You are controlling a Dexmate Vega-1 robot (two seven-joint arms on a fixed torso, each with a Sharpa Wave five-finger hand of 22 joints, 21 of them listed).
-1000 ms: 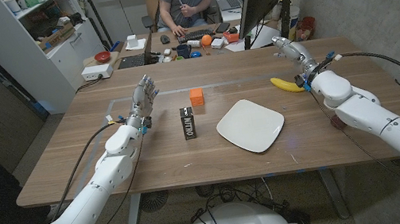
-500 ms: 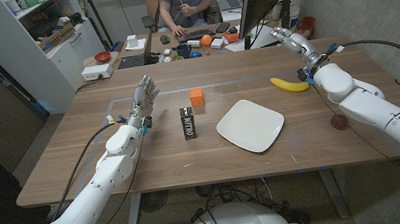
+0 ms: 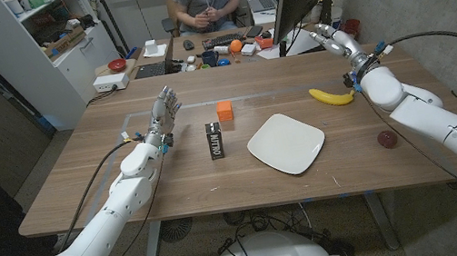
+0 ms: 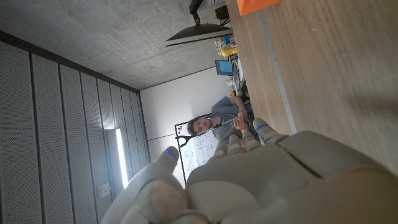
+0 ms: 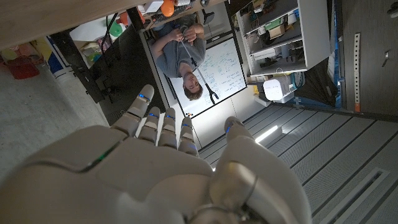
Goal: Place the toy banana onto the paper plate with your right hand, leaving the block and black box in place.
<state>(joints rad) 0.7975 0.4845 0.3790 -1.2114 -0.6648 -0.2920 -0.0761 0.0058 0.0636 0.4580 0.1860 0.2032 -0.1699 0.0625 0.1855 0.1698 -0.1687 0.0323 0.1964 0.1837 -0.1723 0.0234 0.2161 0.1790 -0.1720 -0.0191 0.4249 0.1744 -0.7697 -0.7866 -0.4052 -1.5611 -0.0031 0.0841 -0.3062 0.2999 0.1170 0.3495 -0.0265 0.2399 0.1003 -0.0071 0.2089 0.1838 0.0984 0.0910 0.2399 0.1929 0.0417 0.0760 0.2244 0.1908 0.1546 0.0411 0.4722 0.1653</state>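
Right hand: the right hand (image 3: 336, 39) is up at the table's far edge, fingers spread apart and holding nothing; in the right wrist view (image 5: 168, 168) the fingers point out past the table into the room.
Right hand to banana: the toy banana (image 3: 332, 95) lies just at seven o'clock of that hand, close to the wrist, not touched. The hand sits beyond the fruit, not over it.
Banana to plate: the paper plate (image 3: 286, 144) waits at about seven o'clock of the banana, near but apart, with bare wood between them.
Things to leave: the block (image 3: 225, 109), orange, is at nine o'clock of the banana; the black box (image 3: 215, 139) stands upright at nine o'clock of the plate. Both sit clear of the banana-to-plate line.
Left hand: the left hand (image 3: 165, 113) is upright at nine o'clock of the block, fingers apart, empty and idle.
Also there: a small dark red thing (image 3: 386, 138) at three o'clock of the plate.
Step in hand: by my reading, this is the approach; no grasp yet, nothing moved.
Next move calls for: drawing the right hand in toward six o'clock, lowering it over the banana's middle, closing across its curve, then carrying it to seven o'clock onto the plate.
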